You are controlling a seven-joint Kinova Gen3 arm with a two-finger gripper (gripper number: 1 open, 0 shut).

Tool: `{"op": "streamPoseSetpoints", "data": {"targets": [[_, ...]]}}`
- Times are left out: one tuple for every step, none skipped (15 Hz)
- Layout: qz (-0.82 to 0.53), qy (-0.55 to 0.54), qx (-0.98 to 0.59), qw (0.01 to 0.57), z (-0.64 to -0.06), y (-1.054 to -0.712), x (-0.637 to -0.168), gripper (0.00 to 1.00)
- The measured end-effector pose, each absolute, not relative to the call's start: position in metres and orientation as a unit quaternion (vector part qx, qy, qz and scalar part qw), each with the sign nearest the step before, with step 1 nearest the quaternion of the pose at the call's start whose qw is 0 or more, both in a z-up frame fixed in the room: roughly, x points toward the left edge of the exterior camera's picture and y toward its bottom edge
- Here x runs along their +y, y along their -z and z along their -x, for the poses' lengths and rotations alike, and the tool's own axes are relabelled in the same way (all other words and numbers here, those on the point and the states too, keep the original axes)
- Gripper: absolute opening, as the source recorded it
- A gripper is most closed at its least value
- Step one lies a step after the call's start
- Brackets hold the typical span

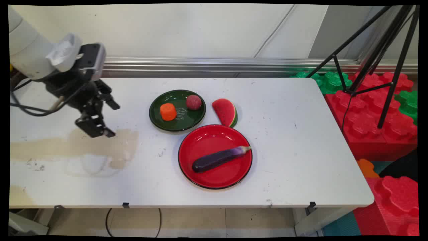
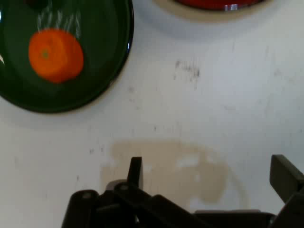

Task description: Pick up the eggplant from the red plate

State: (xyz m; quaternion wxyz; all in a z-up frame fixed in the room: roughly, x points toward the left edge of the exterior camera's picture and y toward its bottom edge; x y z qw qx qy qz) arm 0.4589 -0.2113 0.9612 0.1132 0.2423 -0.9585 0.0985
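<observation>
Tool [image 1: 102, 120] hangs spread wide and empty above a tan stain [image 2: 190, 175] on the white worktop [image 1: 301, 150], near a dark green plate [image 1: 177, 110] with an orange fruit [image 2: 56, 55].

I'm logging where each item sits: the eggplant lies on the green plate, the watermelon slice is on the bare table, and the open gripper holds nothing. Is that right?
Not quite. The eggplant lies on the red plate, not the green plate, as the main view shows. The rest stands: the watermelon slice is on the bare table, and the gripper, jaws open, holds nothing.
</observation>
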Motion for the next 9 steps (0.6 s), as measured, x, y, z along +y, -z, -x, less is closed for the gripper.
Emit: {"op": "streamPoseSetpoints", "data": {"targets": [[-0.244, -0.100, -0.957, 0.118, -0.449, -0.963, -0.214, 1.00], [-0.246, -0.102, -0.956, 0.124, -0.437, -0.966, -0.218, 1.00], [-0.249, -0.103, -0.954, 0.128, -0.424, -0.967, -0.221, 1.00], [-0.252, -0.104, -0.953, 0.131, -0.413, -0.968, -0.225, 1.00], [-0.257, -0.105, -0.951, 0.134, -0.399, -0.969, -0.229, 1.00], [-0.261, -0.106, -0.950, 0.136, -0.386, -0.968, -0.233, 1.00], [-0.266, -0.106, -0.948, 0.137, -0.374, -0.967, -0.237, 1.00], [-0.274, -0.108, -0.946, 0.138, -0.360, -0.965, -0.242, 1.00], [-0.282, -0.109, -0.943, 0.137, -0.347, -0.962, -0.246, 1.00]]}}
